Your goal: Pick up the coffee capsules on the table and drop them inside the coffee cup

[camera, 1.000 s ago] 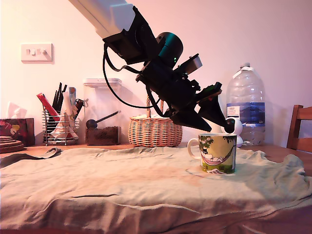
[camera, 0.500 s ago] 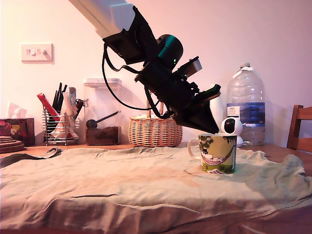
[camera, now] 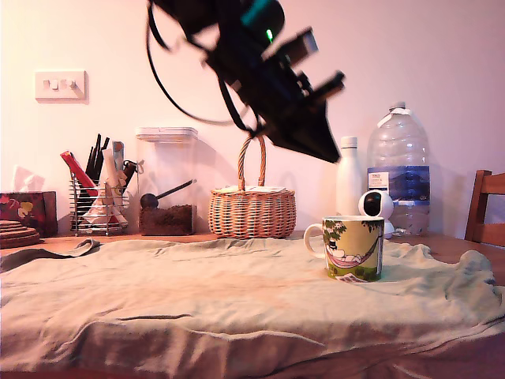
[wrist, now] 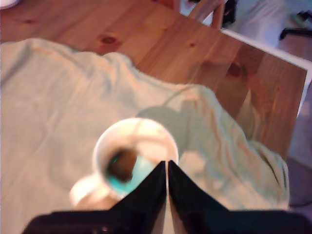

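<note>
Upright printed coffee cup point(camera: 353, 249) on clothed table point(camera: 197, 292), brown capsule point(wrist: 122, 163) inside

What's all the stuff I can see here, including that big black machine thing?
Coffee cup: one, white with yellow-green print, on the cloth, exterior view's right.
Capsule: one, brown, inside the cup.
Cloth: one, pale olive, draped over the table.
Table: one, brown wood.
Basket: one, wicker, behind the cloth.
Utensil rack: one, wire, exterior view's left.
Clear container: one, white lid, beside the rack.
Water bottle: one, large, clear, at the back on the exterior view's right.
White flask: one, beside it.
Small camera: one, white, behind the cup.
Chair: one, wooden, exterior view's right edge.
Light switch: one, white, on the wall.
Gripper: one, black, shut, above the cup.
</note>
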Motion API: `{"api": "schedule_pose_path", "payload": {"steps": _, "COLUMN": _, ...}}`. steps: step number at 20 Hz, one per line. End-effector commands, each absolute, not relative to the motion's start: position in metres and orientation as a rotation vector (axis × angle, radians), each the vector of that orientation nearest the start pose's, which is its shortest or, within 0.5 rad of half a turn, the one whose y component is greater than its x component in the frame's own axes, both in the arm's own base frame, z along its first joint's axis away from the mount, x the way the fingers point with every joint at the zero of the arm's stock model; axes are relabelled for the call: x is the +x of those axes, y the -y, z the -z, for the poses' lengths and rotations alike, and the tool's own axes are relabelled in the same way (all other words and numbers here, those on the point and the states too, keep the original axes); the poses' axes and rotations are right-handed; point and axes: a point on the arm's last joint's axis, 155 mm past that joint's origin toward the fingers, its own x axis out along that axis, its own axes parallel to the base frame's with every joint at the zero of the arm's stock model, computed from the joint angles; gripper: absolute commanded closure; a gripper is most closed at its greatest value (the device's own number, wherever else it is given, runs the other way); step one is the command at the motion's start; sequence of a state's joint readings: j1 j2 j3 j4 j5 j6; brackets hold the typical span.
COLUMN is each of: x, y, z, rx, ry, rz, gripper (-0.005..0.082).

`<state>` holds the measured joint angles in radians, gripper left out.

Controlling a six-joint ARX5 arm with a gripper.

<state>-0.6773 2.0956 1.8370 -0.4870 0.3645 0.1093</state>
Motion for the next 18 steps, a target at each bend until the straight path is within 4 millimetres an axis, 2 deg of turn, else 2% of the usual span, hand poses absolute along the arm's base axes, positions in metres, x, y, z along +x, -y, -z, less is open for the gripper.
{"api": "schedule_pose_path", "payload": {"steps": 1, "x": 0.412, "y": 0.407, "z": -0.166, "rx": 0.222, "ry": -0.73, "rz": 1.017, "gripper": 0.0792}}
{"api": "schedule_pose_path", "payload": {"steps": 6, "x": 0.419, "y": 0.386, "z": -0.18, "rx": 0.276, "ry": -0.704, "rz": 0.988, "gripper": 0.0793}}
{"api": "schedule_pose_path", "payload": {"steps": 8, "x": 0.421, "y": 0.375, "z": -0.179, "rx": 0.285, "ry": -0.703, "rz": 0.978, "gripper": 0.0793}}
{"api": "schedule_pose_path", "payload": {"steps": 13, "x": 0.421, "y": 0.334, "z": -0.163, "rx": 0.246, "ry": -0.696, "rz": 0.911, "gripper": 0.0793}}
{"api": "schedule_pose_path", "payload": {"steps": 18, "x": 0.42, "y": 0.285, "z": -0.169, "rx": 0.164, "ry": -0.638, "rz": 0.818, "gripper": 0.0793}}
